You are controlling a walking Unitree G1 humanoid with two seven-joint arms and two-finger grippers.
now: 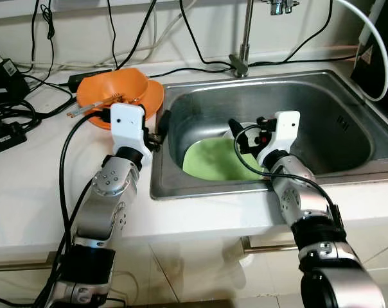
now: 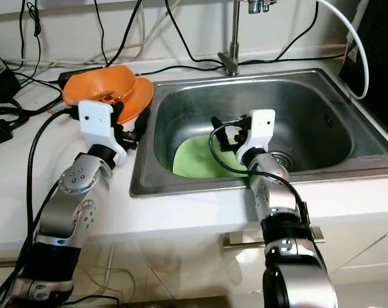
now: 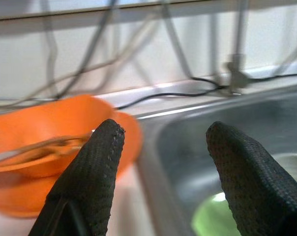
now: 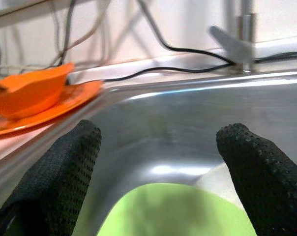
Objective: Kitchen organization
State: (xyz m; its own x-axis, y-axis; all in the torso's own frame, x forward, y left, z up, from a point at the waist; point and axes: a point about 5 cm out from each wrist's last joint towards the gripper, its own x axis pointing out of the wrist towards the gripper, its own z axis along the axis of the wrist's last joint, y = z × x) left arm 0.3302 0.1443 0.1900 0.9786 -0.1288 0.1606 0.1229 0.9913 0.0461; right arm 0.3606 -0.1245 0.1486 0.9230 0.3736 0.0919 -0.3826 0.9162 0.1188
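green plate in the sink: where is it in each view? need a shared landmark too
Left eye: green plate on the sink floor, just beyond the right gripper.
Right eye: same spot.
Left wrist: a sliver between the fingers.
Right wrist: between the fingers.
Landmark: orange bowl on the counter.

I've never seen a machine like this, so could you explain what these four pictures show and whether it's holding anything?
It is a humanoid robot at a kitchen counter. Two pictures come from its head, looking down; two from cameras on its wrists. The left gripper hovers open at the edge of the steel sink, beside an orange bowl on an orange plate with chopsticks. The right gripper hangs open, holding nothing, over a green plate in the sink.
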